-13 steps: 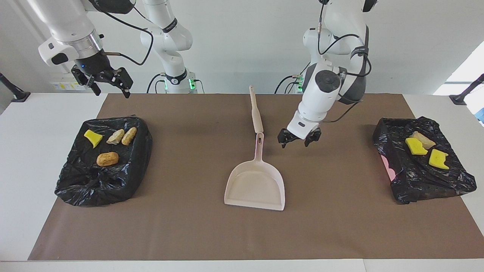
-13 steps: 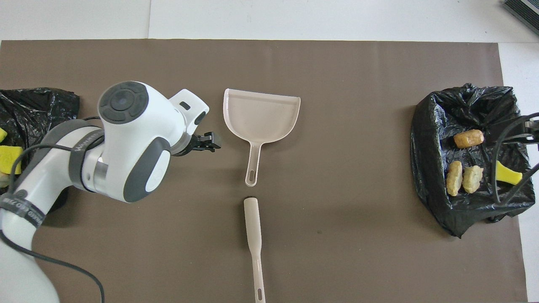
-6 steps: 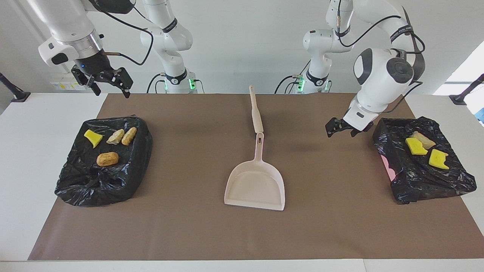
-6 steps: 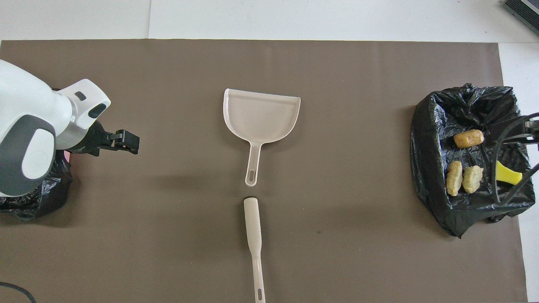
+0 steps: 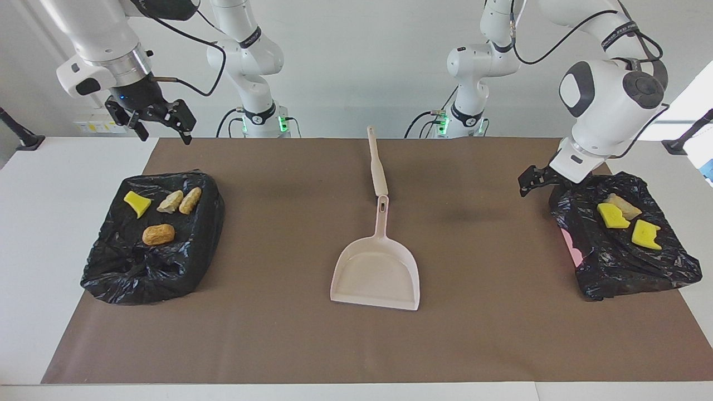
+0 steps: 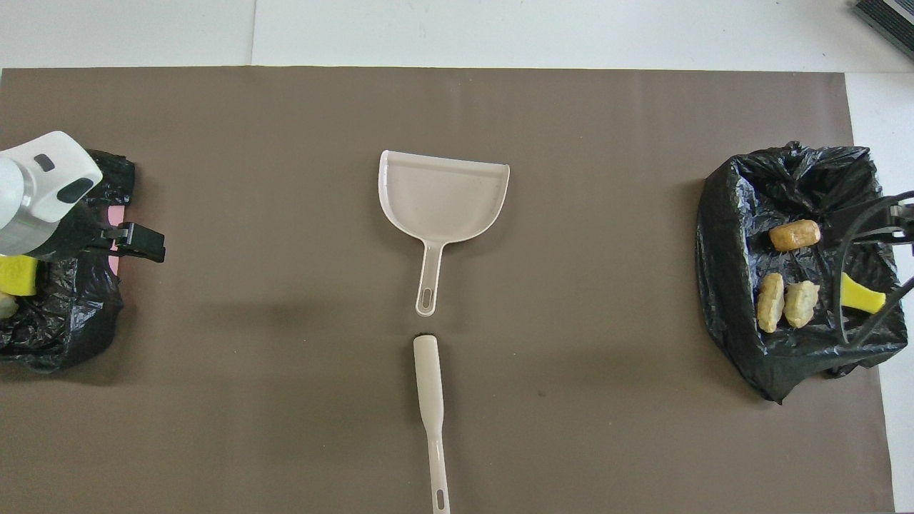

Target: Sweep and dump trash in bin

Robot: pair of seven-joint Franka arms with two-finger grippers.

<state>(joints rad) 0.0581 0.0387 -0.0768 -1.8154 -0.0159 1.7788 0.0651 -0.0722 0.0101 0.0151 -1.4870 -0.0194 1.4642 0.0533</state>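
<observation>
The left gripper [image 5: 533,182] has moved away from the dustpan [image 5: 376,273] and is now over the edge of the bin [image 5: 618,262] at its own end of the table; its jaws are spread and empty. The right gripper [image 5: 161,120] waits, jaws also spread. All the trash [image 5: 159,234] lies in the two bins. I judge the task is almost finished.
</observation>
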